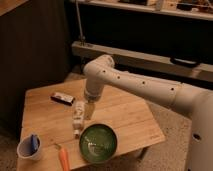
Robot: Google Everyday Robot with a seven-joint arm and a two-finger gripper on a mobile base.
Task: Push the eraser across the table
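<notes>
This looks to me like a robot lab or test room, not a home. A white robot arm (135, 85) reaches in from the right of the frame over a low wooden table (125, 117). Its gripper (89, 107) hangs above the table's middle, just beside a clear bottle (78, 116). A long pale metal beam (150, 60) runs across the upper half. Above it, a shelf (150, 7) carries clutter too dim to name. Dark panels (30, 50) fill the upper left. The floor (172, 125) at lower right is speckled, like office carpet.
</notes>
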